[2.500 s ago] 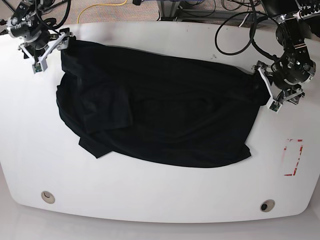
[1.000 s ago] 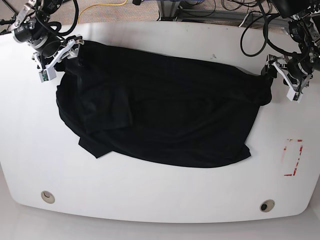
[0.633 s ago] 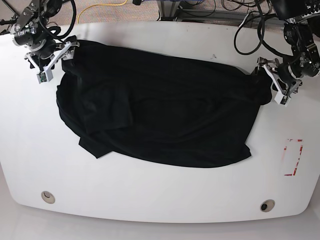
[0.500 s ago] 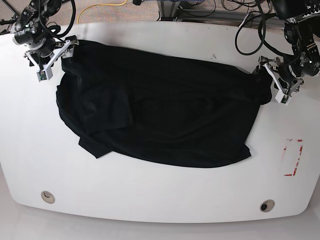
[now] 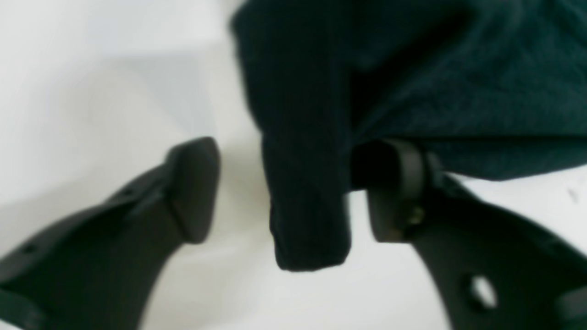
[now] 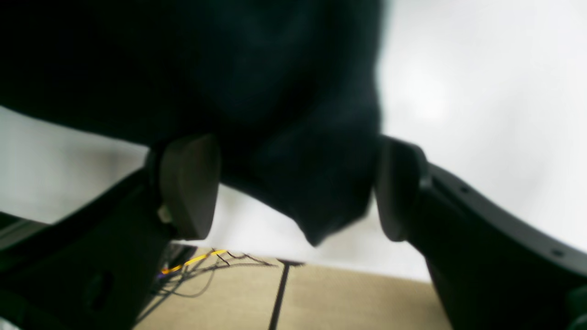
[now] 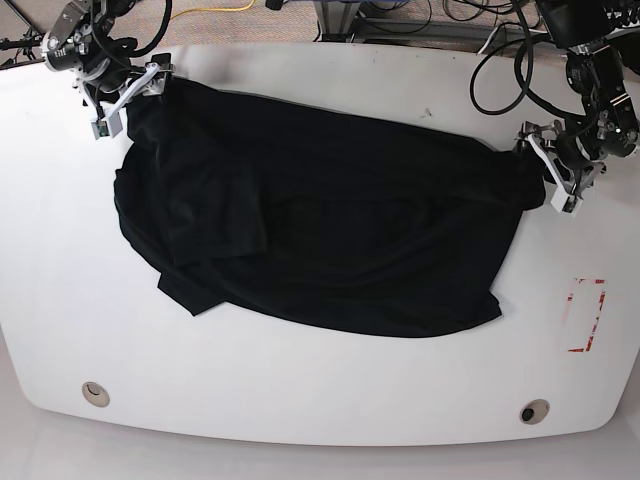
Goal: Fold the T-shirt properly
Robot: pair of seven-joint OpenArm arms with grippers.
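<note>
The T-shirt (image 7: pixel 320 220) lies spread, rumpled and unfolded on the white bench (image 7: pixel 300 400), each far corner between the gaping pads of the left end effector (image 5: pixel 284 192) and right end effector (image 6: pixel 293 188), neither clamped; every fold remains

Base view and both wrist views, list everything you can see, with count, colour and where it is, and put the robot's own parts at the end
T-shirt: one, black, spread across the middle of the table, rumpled, one sleeve folded over on the base view's left.
Table: one, white, rounded corners, under everything.
Red marking: one, red outline, near the table's edge on the base view's right.
Round holes: two, near the table's front corners.
Cables: several, black plus one yellow, beyond the table's far edge.
Left gripper: one, black fingers, open, astride a corner of the shirt.
Right gripper: one, black fingers, open, astride another shirt corner at the far edge.
</note>
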